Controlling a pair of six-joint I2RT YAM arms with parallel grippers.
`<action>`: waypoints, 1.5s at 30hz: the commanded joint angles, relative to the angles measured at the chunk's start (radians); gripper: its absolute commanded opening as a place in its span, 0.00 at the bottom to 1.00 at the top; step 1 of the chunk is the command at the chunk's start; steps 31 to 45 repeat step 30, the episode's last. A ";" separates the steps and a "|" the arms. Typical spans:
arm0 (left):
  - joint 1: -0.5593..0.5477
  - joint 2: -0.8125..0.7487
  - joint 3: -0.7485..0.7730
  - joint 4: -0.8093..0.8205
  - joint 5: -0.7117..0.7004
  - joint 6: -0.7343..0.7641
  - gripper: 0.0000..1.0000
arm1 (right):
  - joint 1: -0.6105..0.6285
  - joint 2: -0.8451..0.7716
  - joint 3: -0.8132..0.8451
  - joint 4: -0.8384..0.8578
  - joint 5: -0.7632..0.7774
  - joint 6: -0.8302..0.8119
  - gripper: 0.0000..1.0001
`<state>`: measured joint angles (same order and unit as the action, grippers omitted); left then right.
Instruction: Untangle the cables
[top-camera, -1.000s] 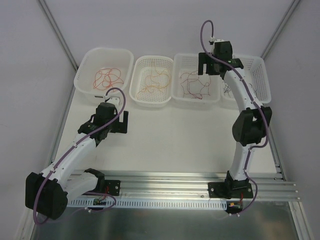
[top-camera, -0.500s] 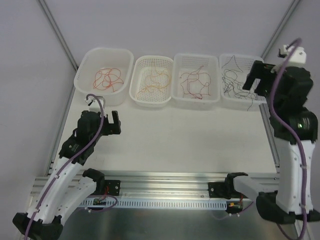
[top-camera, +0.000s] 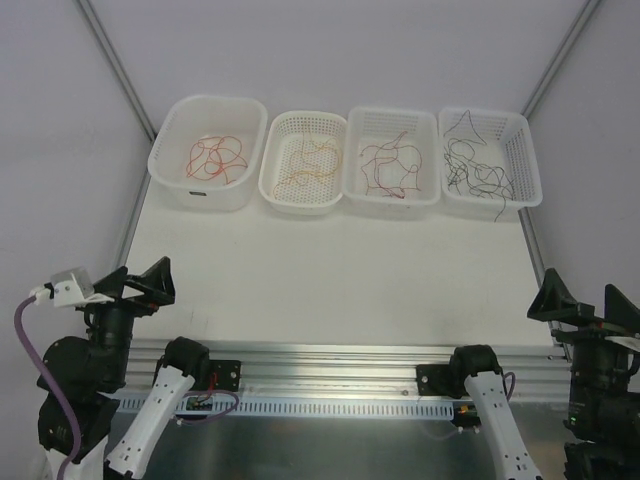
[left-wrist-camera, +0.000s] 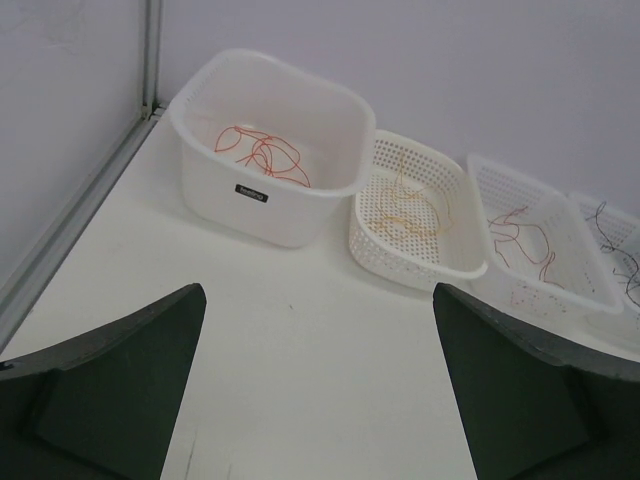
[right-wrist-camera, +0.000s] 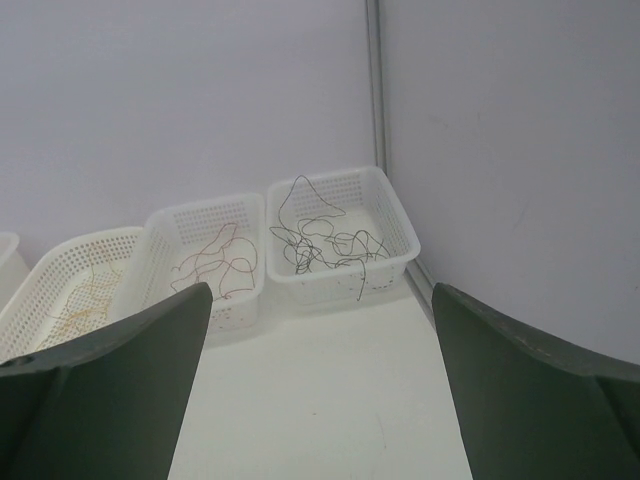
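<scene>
Fingers (left-wrist-camera: 110, 390) spread | left wrist: red cables (left-wrist-camera: 264, 160) | right wrist: black cables (right-wrist-camera: 320, 246)

Looked past the right gripper (right-wrist-camera: 320, 292), spread wide above the white table (right-wrist-camera: 320, 420), toward perforated white baskets in a row near the wall. Found black cables (right-wrist-camera: 320, 250) loosely tangled in the rightmost basket (right-wrist-camera: 398, 222), dark red cables (right-wrist-camera: 222, 262) in the middle basket (right-wrist-camera: 200, 218), and orange cables (right-wrist-camera: 78, 300) in the left basket (right-wrist-camera: 90, 240).
</scene>
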<state>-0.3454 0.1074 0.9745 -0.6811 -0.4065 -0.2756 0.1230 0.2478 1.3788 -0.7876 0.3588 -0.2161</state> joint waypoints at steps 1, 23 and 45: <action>0.005 -0.057 0.006 -0.077 -0.071 -0.020 0.99 | 0.001 -0.059 -0.076 -0.064 -0.014 -0.005 0.97; 0.005 -0.259 -0.031 -0.252 -0.109 -0.093 0.99 | 0.020 -0.280 -0.291 -0.128 0.031 -0.005 0.97; 0.005 -0.259 -0.031 -0.252 -0.110 -0.093 0.99 | 0.021 -0.275 -0.304 -0.114 0.014 -0.022 0.97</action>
